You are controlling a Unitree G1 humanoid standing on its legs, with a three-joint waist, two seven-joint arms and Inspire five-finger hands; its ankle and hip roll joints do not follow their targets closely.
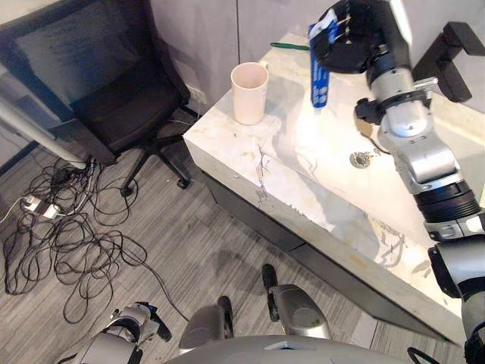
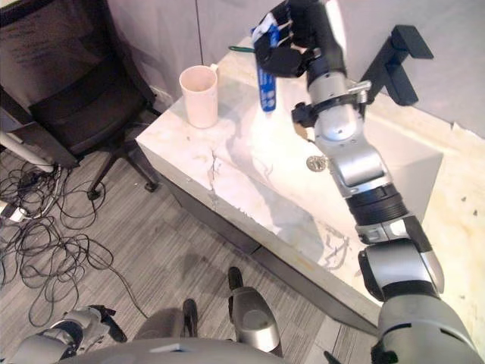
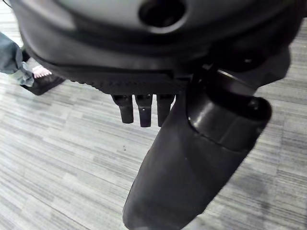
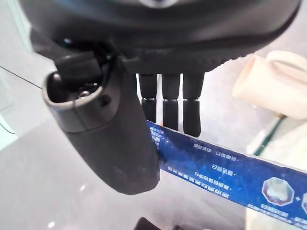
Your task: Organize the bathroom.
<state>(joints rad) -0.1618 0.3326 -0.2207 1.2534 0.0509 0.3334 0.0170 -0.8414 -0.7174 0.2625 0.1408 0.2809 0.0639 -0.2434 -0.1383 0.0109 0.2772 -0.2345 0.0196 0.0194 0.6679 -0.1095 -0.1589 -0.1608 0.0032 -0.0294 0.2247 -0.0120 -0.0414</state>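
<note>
The right hand (image 1: 350, 36) grips a blue toothpaste tube (image 1: 319, 64), fingers (image 4: 169, 108) curled round it, above the tabletop (image 1: 250, 155). The left hand (image 3: 192, 158) hangs over the floor (image 3: 57, 158), its fingers relaxed and holding nothing.

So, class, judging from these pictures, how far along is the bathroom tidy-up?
Nothing looks finished: the cup on the counter looks empty. In hand: the right robot hand holds a blue toothpaste tube hanging over the sink. Left: probably putting the tube away, and the green stick behind the cup, likely a toothbrush. The left robot hand hangs low by the floor.

Marble counter (image 1: 250, 163): pink cup (image 1: 248, 92), green toothbrush (image 1: 291, 46) behind.
</note>
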